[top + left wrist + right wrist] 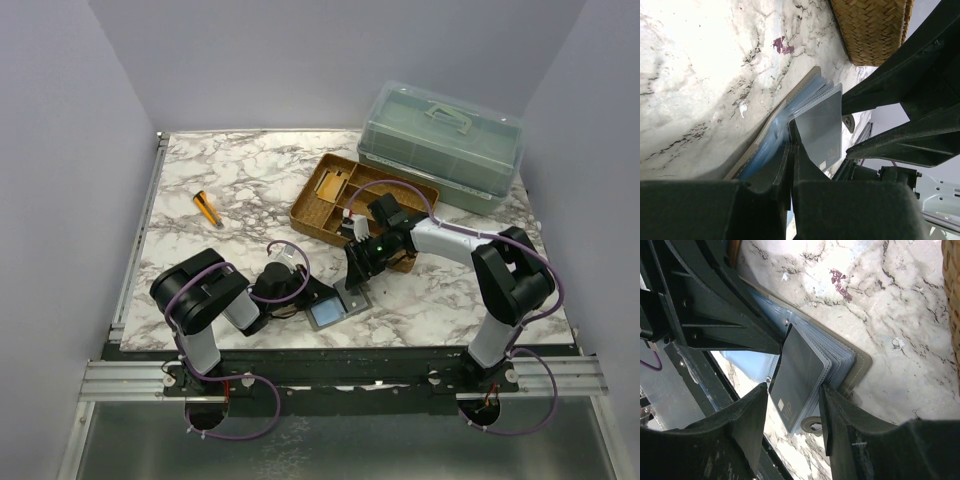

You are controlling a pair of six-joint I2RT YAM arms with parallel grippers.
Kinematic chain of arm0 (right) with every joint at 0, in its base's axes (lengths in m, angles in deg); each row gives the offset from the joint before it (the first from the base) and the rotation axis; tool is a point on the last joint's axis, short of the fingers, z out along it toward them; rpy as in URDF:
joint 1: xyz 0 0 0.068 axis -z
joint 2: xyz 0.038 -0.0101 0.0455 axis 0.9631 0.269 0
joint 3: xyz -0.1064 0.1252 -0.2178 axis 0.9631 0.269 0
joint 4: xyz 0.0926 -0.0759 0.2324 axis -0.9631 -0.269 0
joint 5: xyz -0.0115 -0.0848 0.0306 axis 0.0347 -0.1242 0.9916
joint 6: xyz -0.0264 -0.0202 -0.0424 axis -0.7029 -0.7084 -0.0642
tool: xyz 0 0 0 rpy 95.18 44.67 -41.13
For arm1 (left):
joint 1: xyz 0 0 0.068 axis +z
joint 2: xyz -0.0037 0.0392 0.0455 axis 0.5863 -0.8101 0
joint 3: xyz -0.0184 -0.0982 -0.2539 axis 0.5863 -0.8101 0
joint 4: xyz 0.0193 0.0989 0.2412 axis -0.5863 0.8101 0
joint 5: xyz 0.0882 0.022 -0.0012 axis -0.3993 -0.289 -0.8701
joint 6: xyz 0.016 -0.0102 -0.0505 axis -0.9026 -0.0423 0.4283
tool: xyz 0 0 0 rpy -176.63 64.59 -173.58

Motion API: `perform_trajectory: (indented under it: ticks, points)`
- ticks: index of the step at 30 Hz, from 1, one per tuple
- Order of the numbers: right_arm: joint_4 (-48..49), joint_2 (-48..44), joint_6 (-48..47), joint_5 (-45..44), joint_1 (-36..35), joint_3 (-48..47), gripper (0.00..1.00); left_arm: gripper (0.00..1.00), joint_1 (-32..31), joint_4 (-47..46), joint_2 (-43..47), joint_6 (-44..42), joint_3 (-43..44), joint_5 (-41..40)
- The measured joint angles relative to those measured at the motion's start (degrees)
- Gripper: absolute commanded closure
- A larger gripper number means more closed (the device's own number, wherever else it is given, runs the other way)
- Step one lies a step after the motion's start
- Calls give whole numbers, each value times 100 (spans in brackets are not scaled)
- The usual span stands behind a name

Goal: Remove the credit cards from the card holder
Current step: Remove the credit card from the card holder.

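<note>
- The left gripper (791, 155) is pinching shut on a thin leaf of the card holder (326, 312). The holder is lying open on the table (240, 170) near its front edge, between the two arms. If that narrow pinch is slipping, the holder would probably be lifting or sliding along with the card.
- A dark card (801, 380) is standing partly out of its clear sleeve. A tight sleeve could be dragging the neighbouring sleeves up with it.
- The right gripper (792, 389) is straddling the card with its jaws about half open and, as far as can be seen, gripping nothing yet. Closing off-centre, it could be catching the sleeve edge along with the card, or bending the card.
- The table is showing a smooth, marble-patterned top, so only the left pinch is anchoring the holder against skating.
- An orange marker (207, 208) is lying well off to the left, and a wicker tray (300, 215) is sitting just behind the right gripper. A lidded plastic box (440, 140) is standing at the back right, and plain pale walls (300, 60) are enclosing three sides.
</note>
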Motion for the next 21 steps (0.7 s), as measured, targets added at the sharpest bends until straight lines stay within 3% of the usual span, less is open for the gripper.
perform_trajectory:
  ticks: [21]
  points:
    - [122, 7, 256, 723, 175, 0, 56, 92, 0, 2, 11, -11, -4, 61]
